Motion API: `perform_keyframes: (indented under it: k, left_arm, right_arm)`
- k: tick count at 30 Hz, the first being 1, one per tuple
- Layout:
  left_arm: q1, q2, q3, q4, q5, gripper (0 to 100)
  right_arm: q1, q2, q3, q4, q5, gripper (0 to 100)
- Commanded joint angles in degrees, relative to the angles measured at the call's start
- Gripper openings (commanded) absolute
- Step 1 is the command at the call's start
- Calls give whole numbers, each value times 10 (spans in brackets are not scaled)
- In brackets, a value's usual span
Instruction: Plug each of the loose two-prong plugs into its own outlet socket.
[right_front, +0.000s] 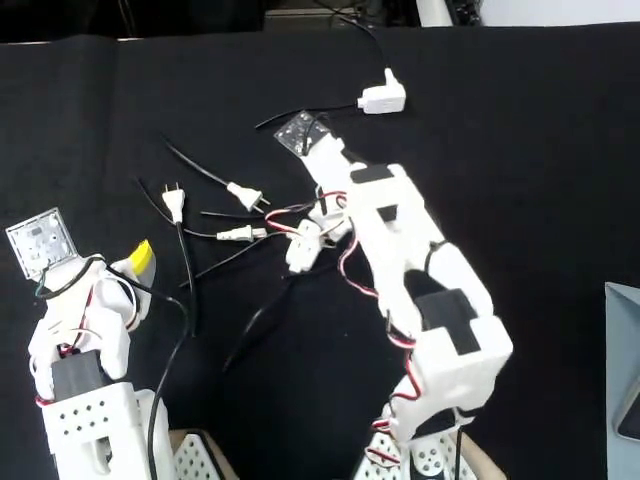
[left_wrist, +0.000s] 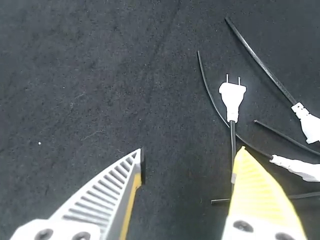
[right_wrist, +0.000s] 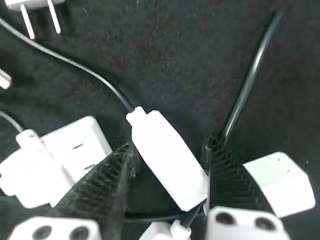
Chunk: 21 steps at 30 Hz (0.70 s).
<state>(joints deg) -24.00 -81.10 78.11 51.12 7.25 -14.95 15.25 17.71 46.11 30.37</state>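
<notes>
Right gripper (right_wrist: 169, 146) grips white plug (right_wrist: 167, 161) | left gripper (left_wrist: 191, 150) wide | black tablecloth (right_front: 520, 150)

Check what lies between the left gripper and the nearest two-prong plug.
Left wrist view: bare black cloth, crossed by a thin black cord, between the left gripper and the two-prong plug.

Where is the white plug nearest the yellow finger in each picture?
High view: the plug lies left of middle, beyond the yellow finger.
Left wrist view: the plug lies just past that finger, prongs pointing away.
Right wrist view: I cannot match it.
Shared landmark: the yellow finger.
</notes>
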Motion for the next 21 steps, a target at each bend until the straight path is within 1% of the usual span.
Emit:
perform_keyframes:
  k: [1, 3, 4, 5, 7, 8, 9, 11, 18, 21]
  left_arm:
    - [-5, -6, -5, -13, 0, 288]
    - [-5, -6, -5, -13, 0, 288]
    - [-5, -6, -5, -13, 0, 288]
    - [-5, -6, -5, -13, 0, 288]
    - [-5, -6, -5, -13, 0, 288]
    - [-5, -6, -5, -13, 0, 288]
    - [-5, -6, -5, -13, 0, 288]
    - [-5, -6, -4, -13, 0, 288]
    - [-6, -6, 0, -14, -1, 288]
    - [-6, -6, 0, -14, -1, 288]
  right_arm:
    - [-5, 16, -38, -10, 4, 198]
    - [-4, 34, -39, -10, 4, 195]
    - [-3, 41, -39, -10, 4, 178]
    - [-1, 44, -40, -10, 4, 143]
    - [2, 41, -52, -11, 2, 32]
    - [3, 33, -57, -10, 1, 6]
    - [10, 21, -57, -7, 0, 28]
    - [16, -10, -54, 12, -11, 10]
    - [16, -152, -49, 126, -39, 11]
    - [8, -221, -17, 141, -36, 11]
